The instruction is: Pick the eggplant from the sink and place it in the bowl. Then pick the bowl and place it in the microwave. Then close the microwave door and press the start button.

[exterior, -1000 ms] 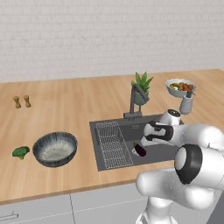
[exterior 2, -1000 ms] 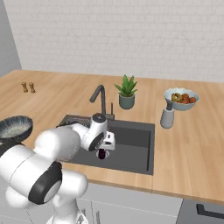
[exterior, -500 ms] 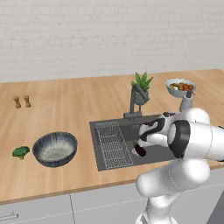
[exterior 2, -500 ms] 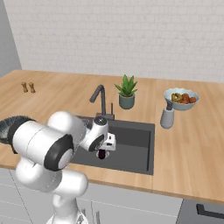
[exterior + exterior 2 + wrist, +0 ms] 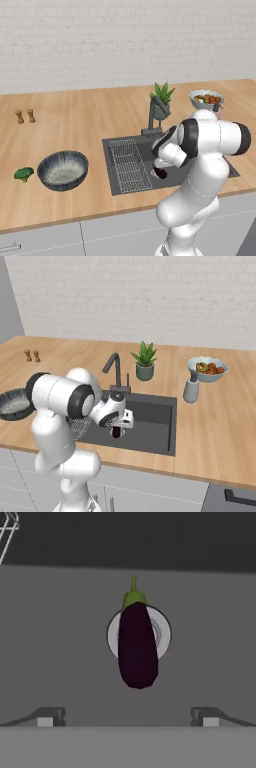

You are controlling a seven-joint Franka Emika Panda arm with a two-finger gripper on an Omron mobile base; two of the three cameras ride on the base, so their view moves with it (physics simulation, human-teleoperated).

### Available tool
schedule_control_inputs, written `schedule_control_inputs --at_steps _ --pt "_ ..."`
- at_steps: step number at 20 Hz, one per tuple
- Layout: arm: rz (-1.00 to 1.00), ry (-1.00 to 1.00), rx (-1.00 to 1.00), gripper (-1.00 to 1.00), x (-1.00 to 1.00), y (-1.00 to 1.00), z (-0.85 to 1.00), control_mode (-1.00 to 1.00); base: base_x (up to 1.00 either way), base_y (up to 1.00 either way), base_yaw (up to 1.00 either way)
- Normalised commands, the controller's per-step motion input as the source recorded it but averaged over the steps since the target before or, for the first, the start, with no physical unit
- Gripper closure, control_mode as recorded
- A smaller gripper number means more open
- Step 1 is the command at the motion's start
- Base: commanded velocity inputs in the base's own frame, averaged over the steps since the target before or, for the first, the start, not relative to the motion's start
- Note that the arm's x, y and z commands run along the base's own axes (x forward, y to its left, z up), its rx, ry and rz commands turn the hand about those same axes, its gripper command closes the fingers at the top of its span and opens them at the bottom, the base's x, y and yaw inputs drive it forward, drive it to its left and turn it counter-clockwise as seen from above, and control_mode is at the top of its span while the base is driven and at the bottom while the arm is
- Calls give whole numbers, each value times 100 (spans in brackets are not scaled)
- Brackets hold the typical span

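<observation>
We see our end effector (image 5: 127, 717) spread wide at the frame's bottom, above the eggplant (image 5: 136, 642) lying over the sink (image 5: 60, 637) drain at centre.

You get flat, even light on the worktop (image 5: 75, 125); the sink (image 5: 155, 426) basin renders dim, and edges look soft and coarse.

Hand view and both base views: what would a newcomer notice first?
The dark purple eggplant lying over the round drain in the sink, framed between the gripper's wide-open jaws. Next, the big white arm bent down over the basin, with the bowl waiting left of it.
</observation>
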Motion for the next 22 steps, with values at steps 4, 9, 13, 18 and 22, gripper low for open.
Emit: schedule_control_inputs --at_steps 4,9,13,18,22 --pt "0 2 2 -100 39 1 -39 -100 0 0 0" --pt "0 6 1 -100 36 1 -37 -100 0 0 0" --pt "0 8 1 -100 11 10 -38 -100 0 0 0" --pt "0 6 1 -100 15 11 -30 -100 0 0 0" --pt "0 3 0 -100 18 2 -9 -100 0 0 0"
